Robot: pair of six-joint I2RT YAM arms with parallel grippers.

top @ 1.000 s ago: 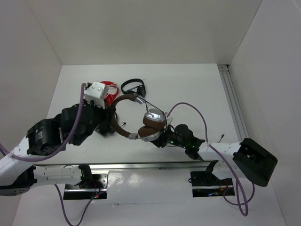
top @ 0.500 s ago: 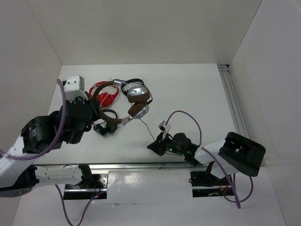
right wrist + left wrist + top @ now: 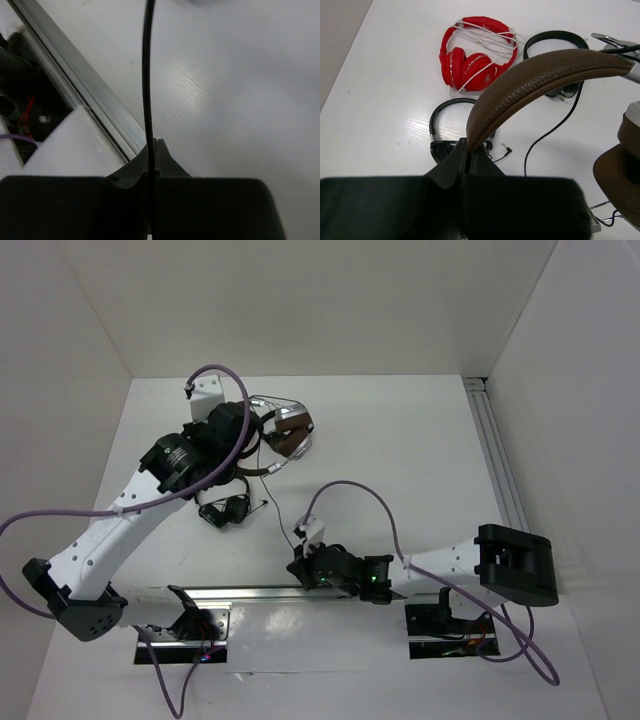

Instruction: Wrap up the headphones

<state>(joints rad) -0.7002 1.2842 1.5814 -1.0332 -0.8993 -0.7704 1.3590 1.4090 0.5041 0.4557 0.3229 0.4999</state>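
Though well apart, left claw (image 3: 469, 159) tight on headband (image 3: 540, 70) of headphones (image 3: 290, 432), right claw (image 3: 152, 150) tight on cable (image 3: 147, 75).

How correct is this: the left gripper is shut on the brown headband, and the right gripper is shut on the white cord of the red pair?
One detail is wrong. The right gripper is shut on the thin black cable, not on a white one, as the right wrist view shows. The left gripper is indeed shut on the brown headband.
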